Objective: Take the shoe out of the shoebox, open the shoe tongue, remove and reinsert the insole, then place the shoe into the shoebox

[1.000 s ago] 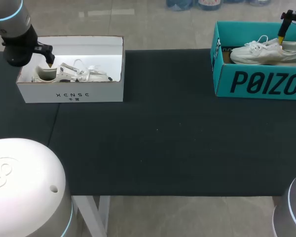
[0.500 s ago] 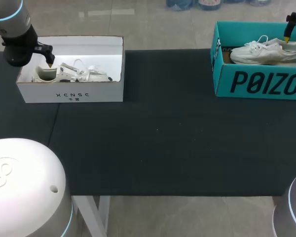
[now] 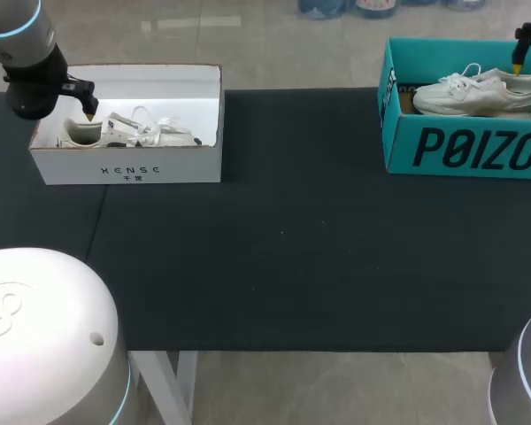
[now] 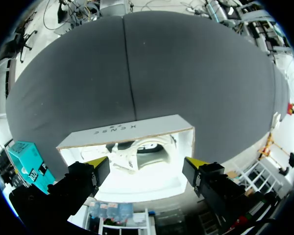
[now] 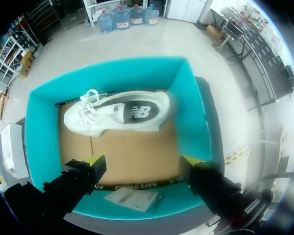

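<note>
While each hovers | left end effector [image 4: 146, 162] released above white shoebox [image 4: 112, 132] | right end effector [image 5: 143, 160] released above shoe [image 5: 120, 113]

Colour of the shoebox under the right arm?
Teal shoebox, cardboard-brown floor; shows best in right wrist view.

Dark matt cloth covers the table [image 3: 292, 239]. The white box [image 3: 128, 168] at ten o'clock is smooth card; the teal box [image 3: 465, 146] at two, brown card inside.

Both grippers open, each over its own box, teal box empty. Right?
No: the teal box is not empty; a white shoe lies in it, as the right wrist view shows. The left gripper and right gripper are open, each over its own box.
</note>
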{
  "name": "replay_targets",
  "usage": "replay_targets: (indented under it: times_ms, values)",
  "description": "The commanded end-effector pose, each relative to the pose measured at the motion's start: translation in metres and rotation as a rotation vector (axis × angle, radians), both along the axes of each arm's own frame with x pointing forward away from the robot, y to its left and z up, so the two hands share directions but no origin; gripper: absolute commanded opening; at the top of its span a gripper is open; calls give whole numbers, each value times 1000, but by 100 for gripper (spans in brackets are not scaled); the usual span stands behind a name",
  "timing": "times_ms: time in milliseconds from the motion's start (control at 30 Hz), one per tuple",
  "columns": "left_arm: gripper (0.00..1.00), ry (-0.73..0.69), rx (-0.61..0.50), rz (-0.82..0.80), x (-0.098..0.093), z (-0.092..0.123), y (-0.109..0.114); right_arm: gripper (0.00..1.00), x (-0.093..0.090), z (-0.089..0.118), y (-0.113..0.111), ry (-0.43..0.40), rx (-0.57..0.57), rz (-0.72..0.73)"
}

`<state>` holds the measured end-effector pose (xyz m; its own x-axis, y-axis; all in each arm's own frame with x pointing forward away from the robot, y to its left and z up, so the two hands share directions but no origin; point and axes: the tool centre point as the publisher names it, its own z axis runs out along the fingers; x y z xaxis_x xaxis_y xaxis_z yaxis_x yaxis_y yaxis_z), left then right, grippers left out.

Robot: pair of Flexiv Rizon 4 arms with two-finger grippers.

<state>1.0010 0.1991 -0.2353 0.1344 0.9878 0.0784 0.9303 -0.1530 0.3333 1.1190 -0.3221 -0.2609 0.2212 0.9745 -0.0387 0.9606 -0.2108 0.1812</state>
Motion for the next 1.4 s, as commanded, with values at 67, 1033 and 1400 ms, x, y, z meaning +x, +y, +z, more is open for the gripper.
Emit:
replay_targets:
  times_ms: [67,1033,1400]
  values:
    - [100,-2,0,-1,0,-1,0,100,28,-16,-15,60,19,-7]
    - [100,-2,0,-1,0,-1,0,100,82,-63,-48,36,13,31]
    - [100,-2,0,-1,0,-1,0,100,83,-75,-52,44,3,37]
